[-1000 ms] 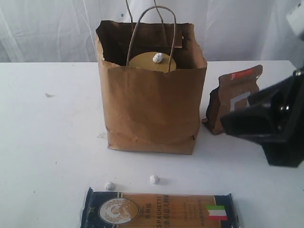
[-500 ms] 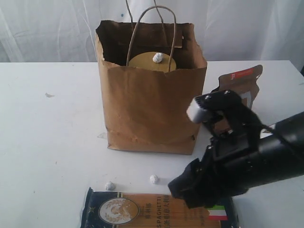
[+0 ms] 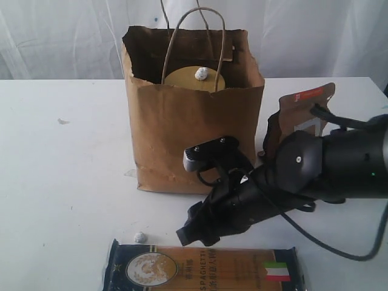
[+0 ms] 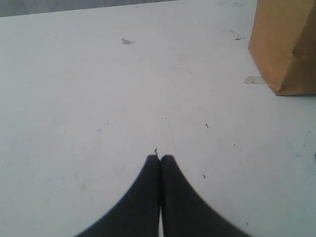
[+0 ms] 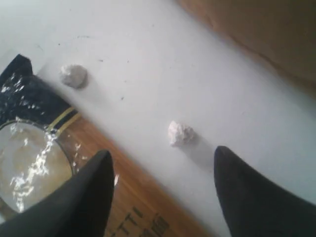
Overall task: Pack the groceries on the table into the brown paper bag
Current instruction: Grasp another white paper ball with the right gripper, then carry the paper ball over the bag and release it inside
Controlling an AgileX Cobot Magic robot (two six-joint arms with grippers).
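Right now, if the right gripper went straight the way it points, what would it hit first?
Most likely the small foil ball on the table, just ahead of the open right gripper. Depth is unclear, so the spaghetti packet might touch a finger first.

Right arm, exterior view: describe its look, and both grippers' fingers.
The right arm is a glossy black, rounded housing with a small silver screw, a pale grey block near the wrist and thin black cables looping off it. The right gripper has two dark, blunt tapered fingers. The left gripper has two black fingers curving to narrow tips.
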